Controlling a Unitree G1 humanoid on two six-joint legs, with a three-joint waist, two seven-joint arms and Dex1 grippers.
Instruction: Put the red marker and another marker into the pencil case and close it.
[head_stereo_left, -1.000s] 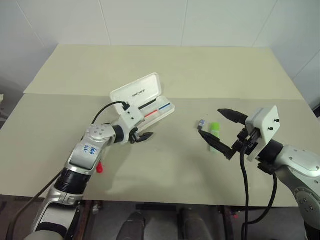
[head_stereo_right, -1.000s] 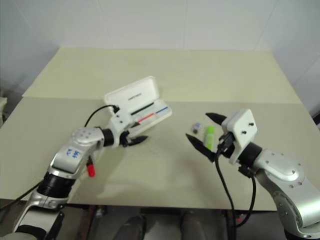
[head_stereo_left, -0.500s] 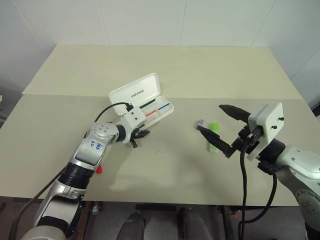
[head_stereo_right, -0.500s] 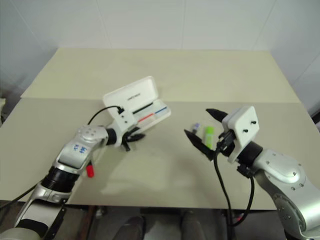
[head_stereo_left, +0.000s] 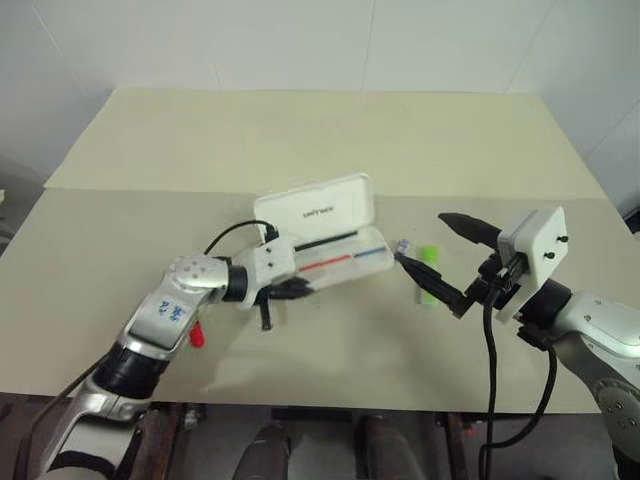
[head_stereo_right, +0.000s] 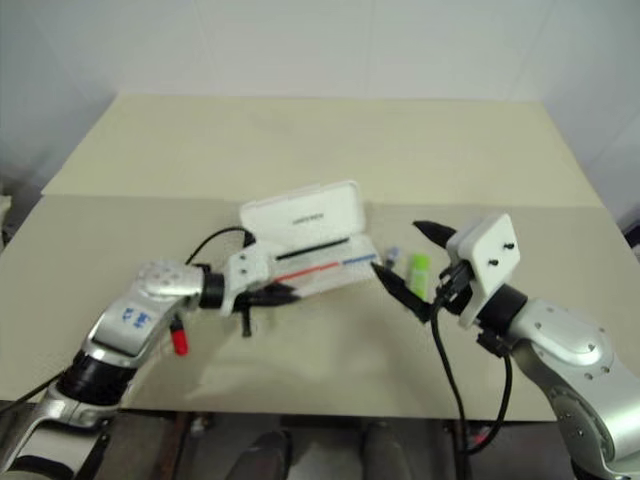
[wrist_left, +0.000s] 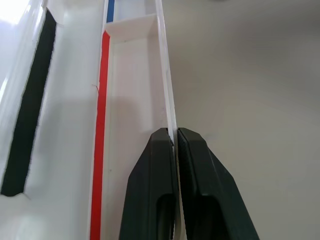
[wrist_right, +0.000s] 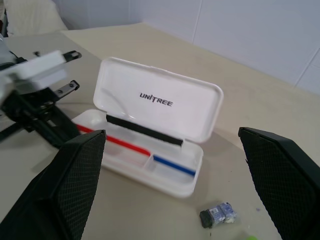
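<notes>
One white pencil case lies open on one table. There are two markers: one red marker and one green marker. One small grey-purple object lies beside the green one.

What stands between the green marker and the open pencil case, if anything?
Only a small grey-purple object lies on the table near the gap between the green marker and the pencil case. The case's lid is up, so its tray is uncovered. The open right gripper hovers over the marker.
</notes>
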